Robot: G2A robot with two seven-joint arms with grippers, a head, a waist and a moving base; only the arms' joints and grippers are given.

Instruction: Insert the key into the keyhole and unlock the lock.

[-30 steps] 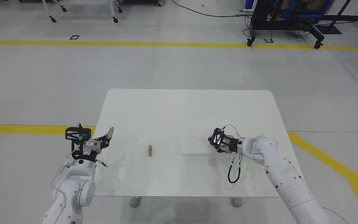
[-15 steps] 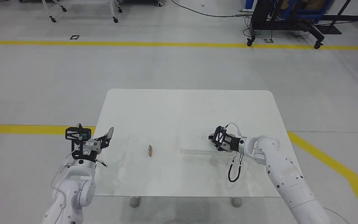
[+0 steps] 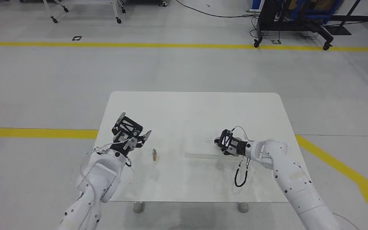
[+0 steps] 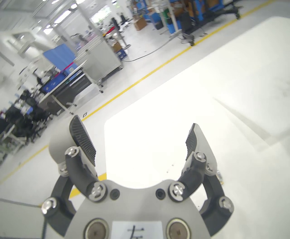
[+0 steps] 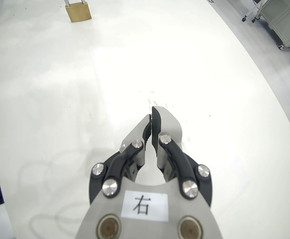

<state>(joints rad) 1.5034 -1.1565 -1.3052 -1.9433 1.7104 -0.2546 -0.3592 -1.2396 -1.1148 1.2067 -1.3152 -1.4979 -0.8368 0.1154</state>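
Since half a second ago the left arm has swung in from the left edge of the desk toward its middle, while the right arm has kept its place.

Top view: the left tool hangs just beside the lock, spread wide and empty. The small brass lock lies on the desk between the two arms, nearer the left one. The right tool sits low over the desk, well apart from the lock.

Left wrist view: the left tool is wide open with nothing between its ribbed pads. A brass glint past one finger is likely the lock.

Right wrist view: the right tool is pinched narrow, pads together. Whether the key sits between them is too small to tell. The lock lies farther ahead, shackle pointing away.

The step in hand looks like bringing the left tool over to the right one, which may hold the key. Next, the left tool probably needs to go on past the lock, up to the right tool's fingers.
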